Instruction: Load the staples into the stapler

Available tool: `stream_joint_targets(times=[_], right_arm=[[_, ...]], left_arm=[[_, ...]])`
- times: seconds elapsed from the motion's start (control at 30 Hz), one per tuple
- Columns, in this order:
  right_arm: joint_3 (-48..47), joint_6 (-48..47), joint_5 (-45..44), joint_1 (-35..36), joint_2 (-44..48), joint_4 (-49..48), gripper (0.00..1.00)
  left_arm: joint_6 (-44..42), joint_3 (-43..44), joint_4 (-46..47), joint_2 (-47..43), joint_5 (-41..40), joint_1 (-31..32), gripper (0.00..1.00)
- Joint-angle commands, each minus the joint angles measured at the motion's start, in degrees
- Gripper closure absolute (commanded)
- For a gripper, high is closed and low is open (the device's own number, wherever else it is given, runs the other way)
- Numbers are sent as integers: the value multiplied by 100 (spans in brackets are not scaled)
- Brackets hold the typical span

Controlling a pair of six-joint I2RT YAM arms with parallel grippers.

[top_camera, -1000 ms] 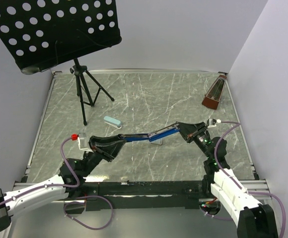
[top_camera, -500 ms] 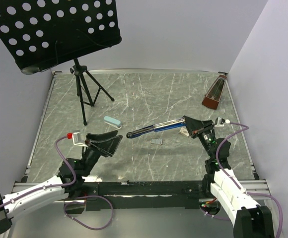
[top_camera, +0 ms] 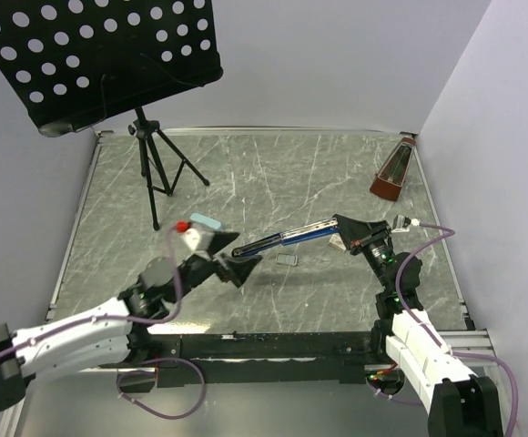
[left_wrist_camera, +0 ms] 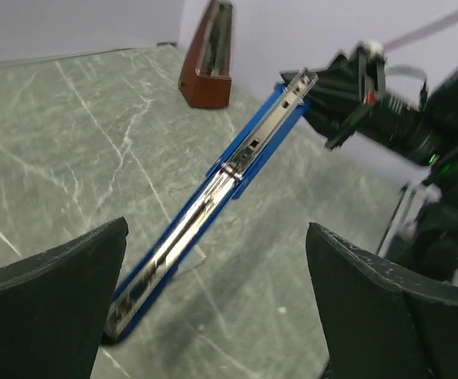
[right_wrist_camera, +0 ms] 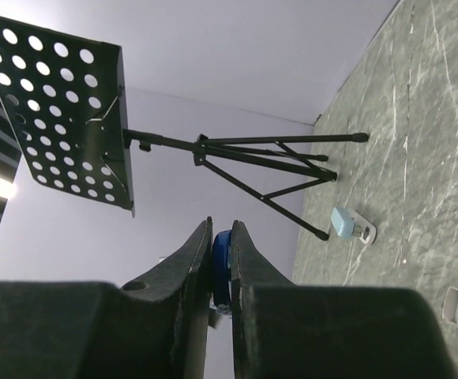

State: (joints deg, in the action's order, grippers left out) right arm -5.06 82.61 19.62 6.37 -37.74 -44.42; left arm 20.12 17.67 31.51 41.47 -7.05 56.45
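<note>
Right gripper [top_camera: 340, 237] extends left, pinching the stapler [top_camera: 287, 238] by its right end, which is hidden between the fingers. Left gripper [top_camera: 233, 255], spread wide, flanks its left tip. Staples [top_camera: 286, 260] lie on the desk [top_camera: 337, 173] nearby, their detail too small to make out.

Top camera overhead from near edge, looking down; wrist cameras close, sharing stapler [top_camera: 291, 237].

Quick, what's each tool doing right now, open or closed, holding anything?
Left tool: open, holding nothing.
Right tool: closed on the stapler.
</note>
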Motion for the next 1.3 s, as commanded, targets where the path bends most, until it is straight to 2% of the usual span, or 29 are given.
stream_joint_targets(times=[0.0, 0.23, 0.37, 0.73, 0.93, 1.0, 1.1, 1.27], right_arm=[[-83, 273, 51, 4, 21, -717, 100], [5, 282, 139, 13, 82, -699, 100], [75, 300, 209, 22, 39, -778, 100], [189, 370, 271, 22, 20, -1007, 100], [242, 352, 280, 22, 73, -963, 100], [251, 352, 262, 13, 73, -963, 100], [260, 344, 297, 22, 47, -963, 100], [234, 274, 499, 13, -41, -840, 100]], left_arm=[[-1843, 895, -294, 1043, 1038, 24, 3], [-3066, 1748, -267, 2373, 1557, 33, 12], [-3452, 1977, -128, 2734, 1733, 33, 25], [-3726, 2504, -92, 3437, 1988, 7, 35], [-3761, 2671, -338, 3605, 2199, -20, 50], [-3778, 2689, -417, 3631, 2313, -20, 53], [-3831, 2777, -601, 3719, 2454, -20, 61], [-3910, 2803, -856, 3728, 2533, -55, 89]])
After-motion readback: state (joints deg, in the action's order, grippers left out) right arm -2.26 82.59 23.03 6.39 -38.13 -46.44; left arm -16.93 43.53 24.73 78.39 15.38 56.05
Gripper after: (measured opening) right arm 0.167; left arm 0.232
